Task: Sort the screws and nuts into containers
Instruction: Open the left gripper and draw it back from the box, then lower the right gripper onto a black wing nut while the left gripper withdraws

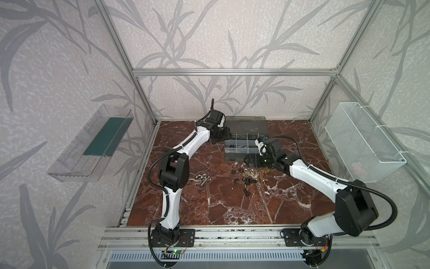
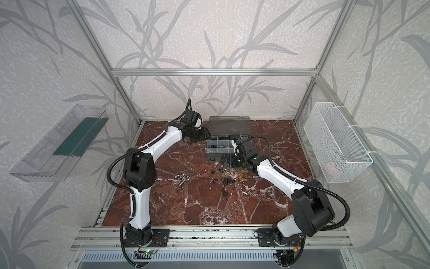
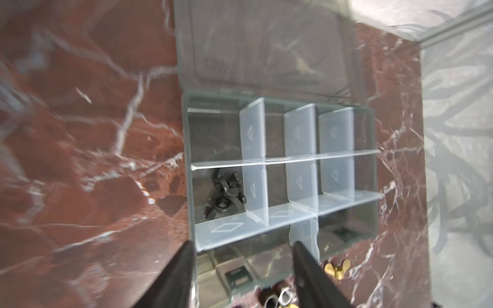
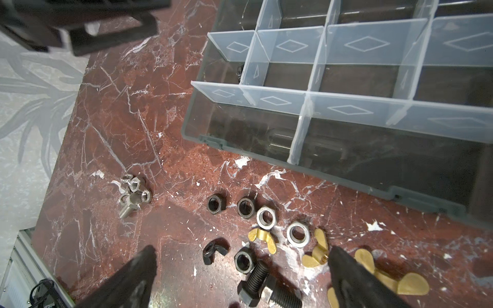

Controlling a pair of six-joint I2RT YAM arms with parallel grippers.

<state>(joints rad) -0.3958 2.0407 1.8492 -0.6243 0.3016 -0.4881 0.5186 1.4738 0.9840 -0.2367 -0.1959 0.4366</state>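
The dark grey organiser case (image 1: 232, 158) lies open at the back of the marble table, its smoky lid (image 1: 246, 123) folded back. Clear dividers form the containers (image 3: 290, 133); one holds black nuts (image 3: 225, 194). My left gripper (image 3: 242, 248) hovers open and empty above the case's left edge (image 3: 186, 160). My right gripper (image 4: 242, 250) stands open just above the loose pile in front of the case (image 4: 346, 181). Under it lie black screws (image 4: 258, 277), black nuts (image 4: 216, 204), silver nuts (image 4: 266, 218) and brass wing nuts (image 4: 262, 237). A silver screw with silver nuts (image 4: 133, 194) lies apart.
A clear tray with a green strip (image 1: 93, 144) hangs on the left wall. A white wire basket (image 1: 363, 142) hangs on the right wall. Aluminium frame posts (image 1: 144, 102) border the table. One lone black screw (image 1: 245, 191) lies nearer the front.
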